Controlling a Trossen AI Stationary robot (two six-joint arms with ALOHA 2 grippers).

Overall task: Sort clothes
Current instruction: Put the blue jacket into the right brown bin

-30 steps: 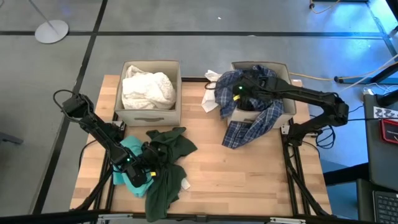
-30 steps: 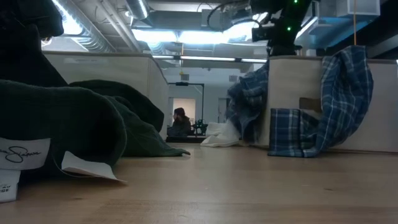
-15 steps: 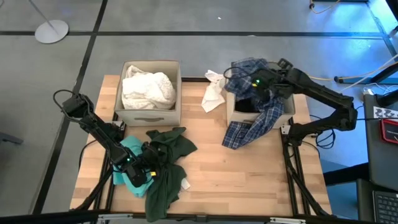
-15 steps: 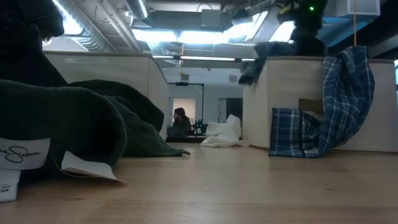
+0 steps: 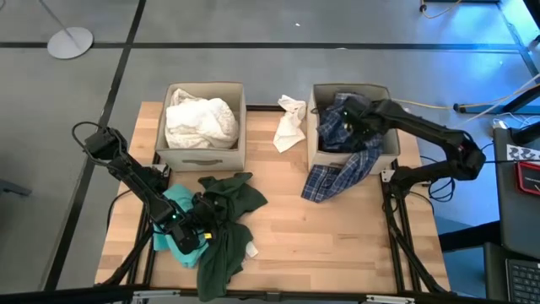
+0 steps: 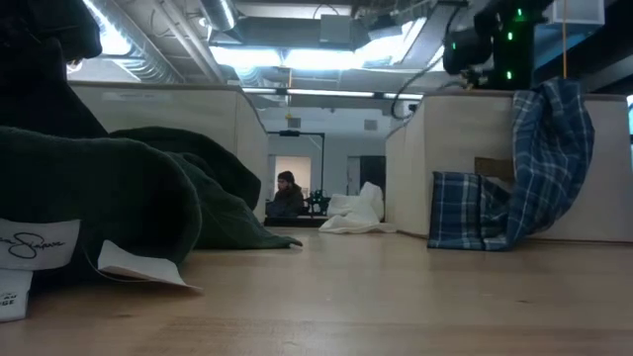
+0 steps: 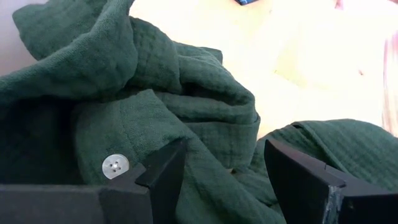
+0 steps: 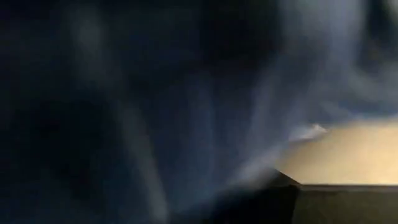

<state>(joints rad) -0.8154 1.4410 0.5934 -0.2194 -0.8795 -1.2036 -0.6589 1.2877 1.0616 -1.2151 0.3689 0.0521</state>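
Note:
A dark green garment (image 5: 226,221) lies bunched on the table's near left, partly over a teal one (image 5: 175,221). My left gripper (image 7: 217,180) is open and low over the green garment, a fold of it between the fingers. A blue plaid shirt (image 5: 342,135) lies bunched in the right beige box (image 5: 314,148). Its lower part (image 6: 534,188) hangs over the near wall onto the table. My right gripper (image 5: 353,121) is down in that box among the plaid cloth; its fingers are hidden. White clothes (image 5: 200,121) fill the left box. A white garment (image 5: 289,125) lies between the boxes. My left gripper's open fingers (image 7: 165,174) stand on either side of a raised fold (image 7: 217,130) of the green garment, slanting down from the table's left. Whether they touch the cloth I cannot tell.
The left beige box (image 5: 201,156) stands at the far left of the table and the right one at the far right. Bare wood (image 5: 337,245) lies at the near right. A white label (image 6: 30,247) on the green garment shows close in the low view.
My right gripper has gone from the right box's left wall toward the table's right edge and down into the box. The plaid shirt's upper part went with it, off the left wall and into the box; the part over the near wall stayed. The white garment is uncovered.

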